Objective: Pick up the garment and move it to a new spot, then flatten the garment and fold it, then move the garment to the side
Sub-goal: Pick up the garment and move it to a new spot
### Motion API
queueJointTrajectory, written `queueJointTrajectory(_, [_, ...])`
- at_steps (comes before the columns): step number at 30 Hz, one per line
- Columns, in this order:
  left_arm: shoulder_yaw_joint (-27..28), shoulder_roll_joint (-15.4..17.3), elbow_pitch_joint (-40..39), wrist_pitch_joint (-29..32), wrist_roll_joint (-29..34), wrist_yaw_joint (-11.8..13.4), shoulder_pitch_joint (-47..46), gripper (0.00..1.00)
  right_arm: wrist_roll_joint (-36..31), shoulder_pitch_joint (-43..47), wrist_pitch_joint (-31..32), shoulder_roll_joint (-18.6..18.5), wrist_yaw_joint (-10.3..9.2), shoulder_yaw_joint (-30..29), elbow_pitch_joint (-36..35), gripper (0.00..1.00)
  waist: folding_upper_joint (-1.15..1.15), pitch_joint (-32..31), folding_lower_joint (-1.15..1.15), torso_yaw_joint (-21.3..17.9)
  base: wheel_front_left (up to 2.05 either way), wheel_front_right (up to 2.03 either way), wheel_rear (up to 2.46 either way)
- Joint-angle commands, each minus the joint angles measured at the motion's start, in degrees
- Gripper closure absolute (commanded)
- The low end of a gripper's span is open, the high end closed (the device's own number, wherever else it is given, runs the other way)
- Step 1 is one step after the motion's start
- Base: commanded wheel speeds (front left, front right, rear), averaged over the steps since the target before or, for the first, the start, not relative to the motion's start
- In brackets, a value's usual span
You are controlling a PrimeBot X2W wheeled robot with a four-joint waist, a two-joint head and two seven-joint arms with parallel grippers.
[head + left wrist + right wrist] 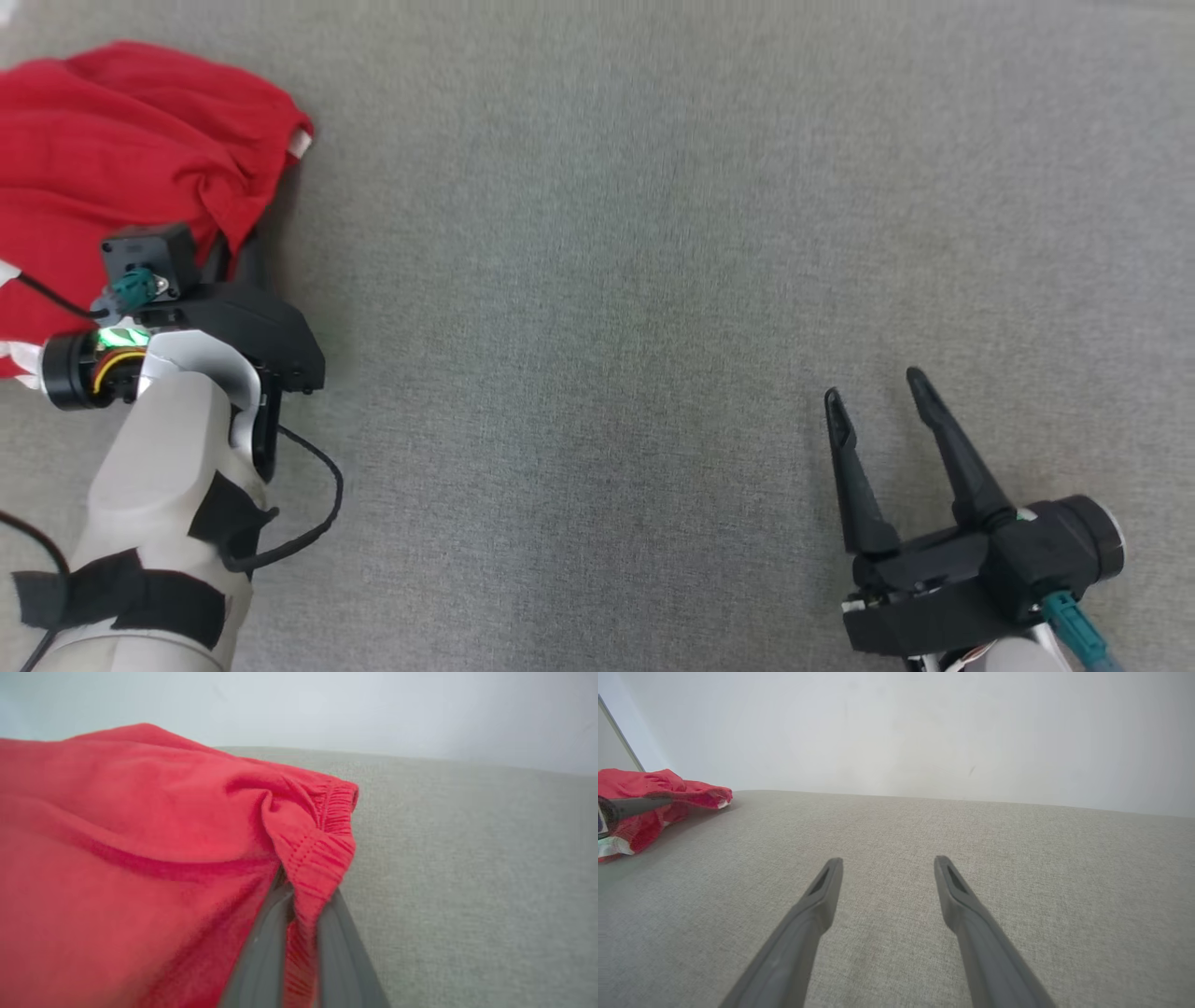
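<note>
L gripper [306, 905] pinched on red garment [140, 835] waistband, R gripper [873, 385] wide & idle over worktop [597, 280]: only grasp done, w/ move, flatten, fold, set-aside left.

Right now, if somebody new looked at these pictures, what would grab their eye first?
The crumpled red fabric garment, bunched at the far left of the grey woven surface, stands out first. The left hand is pinched on its gathered elastic edge. The right hand is open at the lower right, well apart from it.
</note>
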Motion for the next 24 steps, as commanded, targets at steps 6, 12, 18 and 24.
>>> queueJointTrajectory(6, [0.3,0.6,-5.6,-0.6,-1.4,-1.1,2.7,1.0,1.1,2.4,0.0,0.7,-0.12,0.5,0.9,0.0,-0.01,-8.1,0.0,-0.6,0.0,0.0,0.0])
queueJointTrajectory(12, [-1.2,1.6,-12.1,0.8,-2.7,-2.1,3.3,1.0,2.5,4.3,0.0,1.1,-0.12,0.8,1.8,0.0,-0.01,-14.5,0.0,-2.4,0.0,0.0,0.0])
queueJointTrajectory(18, [-3.2,2.5,-22.8,7.4,-5.8,-2.5,4.8,1.0,5.7,5.2,0.0,1.1,-0.12,0.7,2.0,0.0,-0.01,-18.7,0.0,-6.1,0.0,0.0,0.0])
queueJointTrajectory(24, [-4.5,2.0,-36.4,16.0,-10.7,-2.5,8.7,1.0,7.3,5.8,0.0,1.1,-0.12,1.4,2.0,0.0,-0.01,-21.2,0.0,-10.7,0.0,0.0,0.0])
